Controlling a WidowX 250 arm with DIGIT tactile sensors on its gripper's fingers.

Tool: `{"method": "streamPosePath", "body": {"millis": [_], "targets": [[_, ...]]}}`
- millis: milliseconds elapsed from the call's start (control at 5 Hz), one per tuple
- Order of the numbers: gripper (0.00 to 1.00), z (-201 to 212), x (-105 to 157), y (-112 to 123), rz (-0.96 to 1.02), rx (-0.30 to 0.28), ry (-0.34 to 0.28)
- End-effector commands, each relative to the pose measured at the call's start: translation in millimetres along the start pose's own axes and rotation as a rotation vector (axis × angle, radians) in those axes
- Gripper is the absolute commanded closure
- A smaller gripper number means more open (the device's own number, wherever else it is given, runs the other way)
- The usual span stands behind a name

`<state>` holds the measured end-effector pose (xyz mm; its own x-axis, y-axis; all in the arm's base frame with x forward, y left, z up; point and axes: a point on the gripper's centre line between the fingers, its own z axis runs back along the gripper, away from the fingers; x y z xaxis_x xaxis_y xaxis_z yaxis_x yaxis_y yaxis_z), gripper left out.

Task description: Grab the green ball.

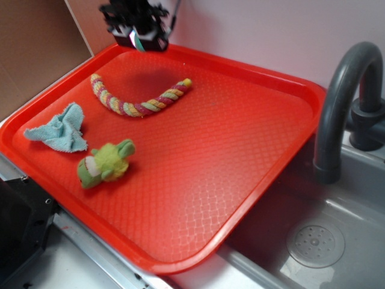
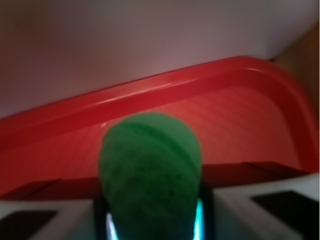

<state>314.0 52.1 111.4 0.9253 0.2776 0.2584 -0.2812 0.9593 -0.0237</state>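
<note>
1 pincer (image 1: pixel 140 37), raised above the red tray's (image 1: pixel 301 90) far corner, pinches the green ball (image 2: pixel 150 170) squarely between its fingers.

Right up close, the green ball (image 2: pixel 150 170) fills the middle of the view, blurred, wedged between the claw (image 2: pixel 152 220) fingers at the bottom edge. Behind it runs the red tray (image 2: pixel 235 75), its raised rim curving round to the right under a pale wall (image 2: pixel 125 35).
</note>
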Motion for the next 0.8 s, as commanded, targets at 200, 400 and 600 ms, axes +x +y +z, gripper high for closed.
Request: {"method": "streamPosePath", "body": {"millis": [200, 400, 600], "targets": [[1.00, 143, -61, -32, -0.006, -0.157, 0.146], [1.00, 158, -76, -41, -0.022, -0.099, 0.091], [1.00, 150, -72, -39, -0.079, -0.081, 0.115]]}}
